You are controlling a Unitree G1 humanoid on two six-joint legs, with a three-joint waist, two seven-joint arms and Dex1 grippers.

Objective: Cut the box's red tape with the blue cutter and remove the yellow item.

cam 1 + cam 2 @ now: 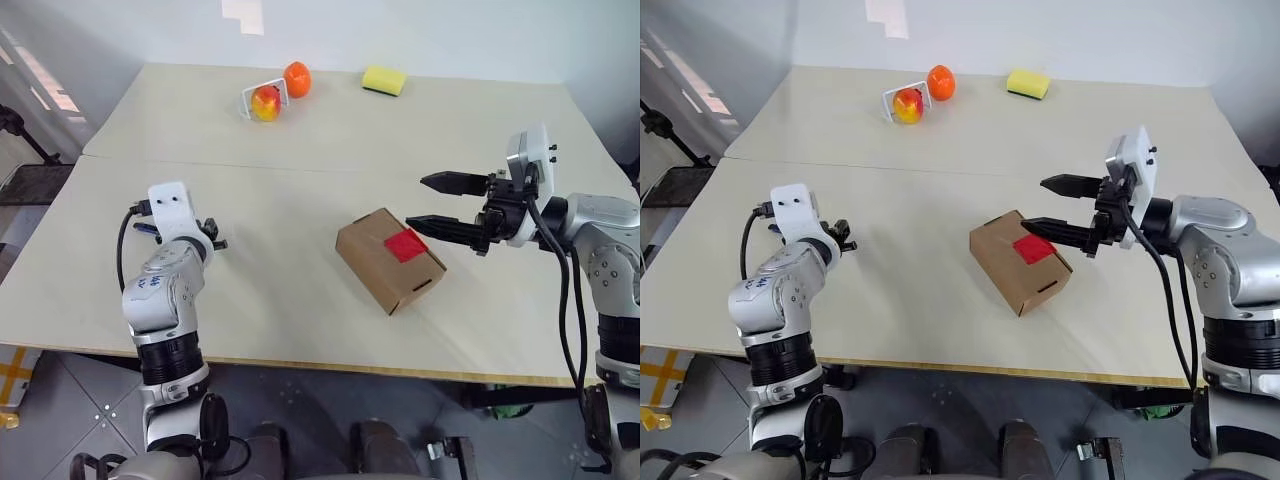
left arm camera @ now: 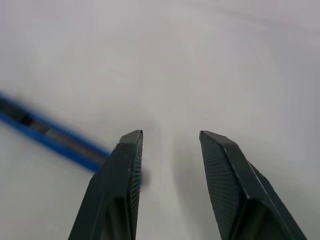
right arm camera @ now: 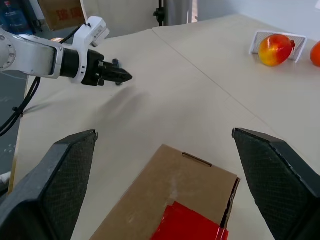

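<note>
Pale wooden surface (image 1: 300, 200), grey tiled floor below. Right hand (image 1: 432, 206) spread wide, empty, over box (image 1: 390, 259). Left hand (image 2: 170, 137) part-open, empty, beside blue cutter (image 2: 50, 135).

You find no readable text on the worktop: the box (image 1: 388, 259) and its red tape (image 1: 405, 245) carry no lettering, and neither does anything else there.

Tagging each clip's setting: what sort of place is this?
Probably a lab or test room: a plain pale table on tiled floor, staged props such as the box, a sponge and fruit.
</note>
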